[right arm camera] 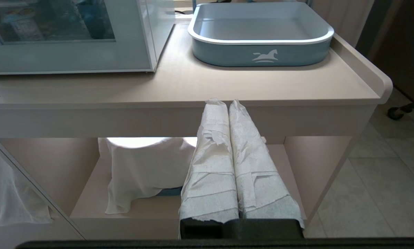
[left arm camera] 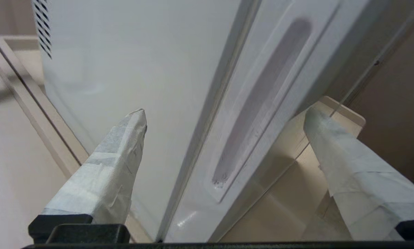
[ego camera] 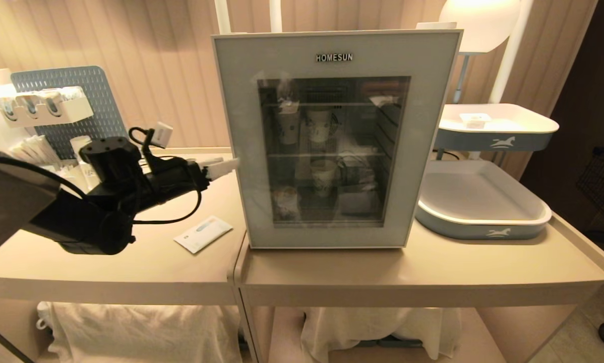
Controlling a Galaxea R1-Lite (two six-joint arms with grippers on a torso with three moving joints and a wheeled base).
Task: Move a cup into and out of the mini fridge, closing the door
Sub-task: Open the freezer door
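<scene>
The white mini fridge [ego camera: 231, 101] stands on the beige counter with its door [ego camera: 423, 151] shut, and paper cups show behind the dark glass. My left gripper [ego camera: 227, 165] reaches level to the fridge's left side. In the left wrist view that gripper [left arm camera: 226, 114] is open; one taped finger [left arm camera: 124, 148] is by the fridge's side wall [left arm camera: 124, 62] and the other is past the door's front. Between them is the door's long handle recess [left arm camera: 262, 103]. A tiny white tub sits on the upper tray. My right gripper [right arm camera: 227, 102] hangs shut and empty below the counter's edge.
A flat white sachet [ego camera: 202, 233] lies on the counter left of the fridge. A blue-grey tray [ego camera: 483, 229] sits to the right, under an upper tray [ego camera: 498, 138]. A pegboard rack [ego camera: 55, 108] stands at the back left. White cloth [right arm camera: 141, 166] covers things on the shelf below.
</scene>
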